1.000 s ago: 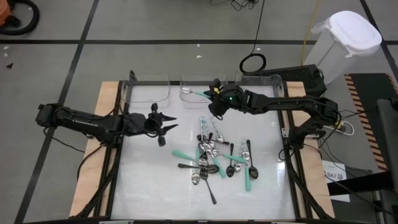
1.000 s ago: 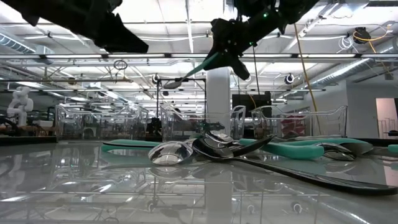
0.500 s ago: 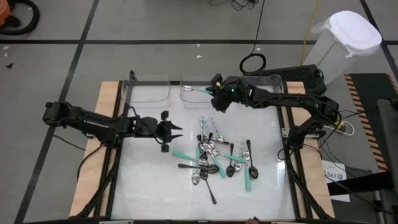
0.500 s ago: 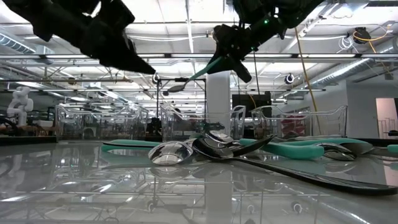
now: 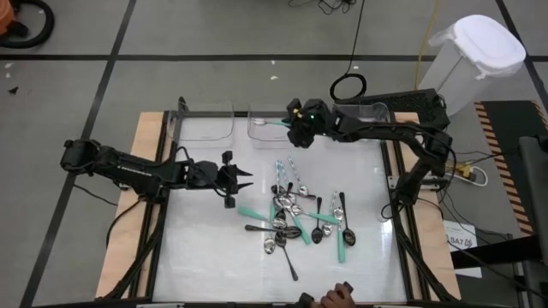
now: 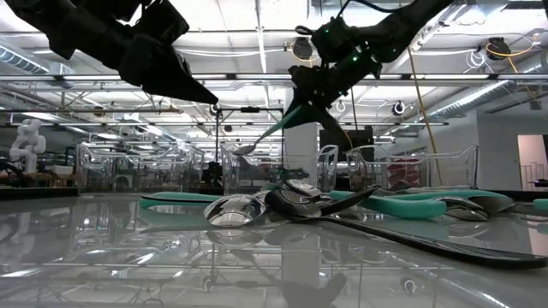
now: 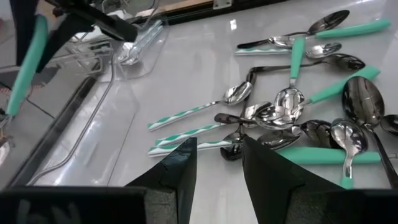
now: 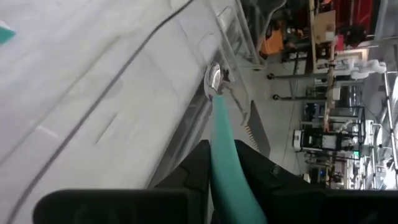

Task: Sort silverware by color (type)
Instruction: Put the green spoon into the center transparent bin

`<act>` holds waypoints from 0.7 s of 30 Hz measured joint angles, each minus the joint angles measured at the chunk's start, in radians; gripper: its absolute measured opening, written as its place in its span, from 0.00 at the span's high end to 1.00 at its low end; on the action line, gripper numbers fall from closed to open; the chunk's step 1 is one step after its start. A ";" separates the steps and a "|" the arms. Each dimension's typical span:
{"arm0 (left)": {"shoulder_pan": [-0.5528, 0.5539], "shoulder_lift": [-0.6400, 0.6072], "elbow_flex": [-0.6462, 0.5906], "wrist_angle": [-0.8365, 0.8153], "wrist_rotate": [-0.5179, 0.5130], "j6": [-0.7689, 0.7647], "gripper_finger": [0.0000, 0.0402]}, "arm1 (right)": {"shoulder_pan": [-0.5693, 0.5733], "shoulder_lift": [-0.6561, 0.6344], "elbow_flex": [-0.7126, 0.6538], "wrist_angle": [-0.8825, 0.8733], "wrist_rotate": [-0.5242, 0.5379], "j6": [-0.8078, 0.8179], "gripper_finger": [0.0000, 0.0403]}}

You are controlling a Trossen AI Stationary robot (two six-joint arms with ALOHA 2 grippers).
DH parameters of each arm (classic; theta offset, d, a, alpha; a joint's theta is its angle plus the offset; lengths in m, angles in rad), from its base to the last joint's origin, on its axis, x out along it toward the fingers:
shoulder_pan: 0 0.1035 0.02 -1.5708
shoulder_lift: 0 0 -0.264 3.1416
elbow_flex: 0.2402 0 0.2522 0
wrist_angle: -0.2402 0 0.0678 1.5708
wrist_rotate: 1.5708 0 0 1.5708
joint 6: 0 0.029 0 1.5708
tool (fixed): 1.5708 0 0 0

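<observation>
The silverware lies in a loose pile [image 5: 300, 218] at the table's middle: dark spoons, silver spoons with teal handles and some with striped pale handles [image 7: 186, 115]. My right gripper [image 5: 293, 128] is shut on one teal-handled spoon [image 5: 272, 124] at the far edge, with the spoon's bowl [image 5: 257, 122] over the middle clear bin [image 5: 267, 113]. My left gripper [image 5: 243, 178] hovers open, left of the pile, with nothing between its fingers [image 7: 180, 168]. My right gripper pinches the spoon's teal handle [image 8: 219, 127] between its two fingers. The fingers slant down from the table's right side, and the spoon runs on along them past the tips. It is lifted clear, tilted with its silver bowl [image 6: 245, 147] lowest.
Three clear bins stand along the far edge: left [image 5: 210, 120], middle, and right [image 5: 368, 111]. A white lidded container [image 5: 475, 51] stands off the table at the far right. A person's hand [image 5: 336, 297] shows at the near edge.
My right gripper has carried the spoon toward the far edge and lower, and the spoon now tilts more steeply, bowl down. My left gripper has moved down and toward the table's right, nearer the pile, then kept still.
</observation>
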 joint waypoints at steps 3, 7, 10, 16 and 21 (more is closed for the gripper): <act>0.000 0.000 0.000 0.000 0.000 0.001 0.68 | -0.004 0.043 0.033 0.001 0.009 -0.005 0.89; 0.000 0.000 0.000 -0.003 0.000 -0.019 0.68 | -0.010 0.088 0.073 -0.014 0.029 -0.015 0.89; 0.000 0.000 0.000 -0.003 0.000 -0.027 0.68 | -0.011 0.119 0.092 -0.011 0.028 -0.024 0.88; 0.000 0.000 0.000 -0.009 0.000 -0.029 0.68 | -0.011 0.144 0.095 -0.032 0.029 -0.030 0.85; 0.000 0.000 0.000 -0.012 0.000 -0.030 0.68 | -0.011 0.146 0.095 -0.047 0.028 -0.033 0.85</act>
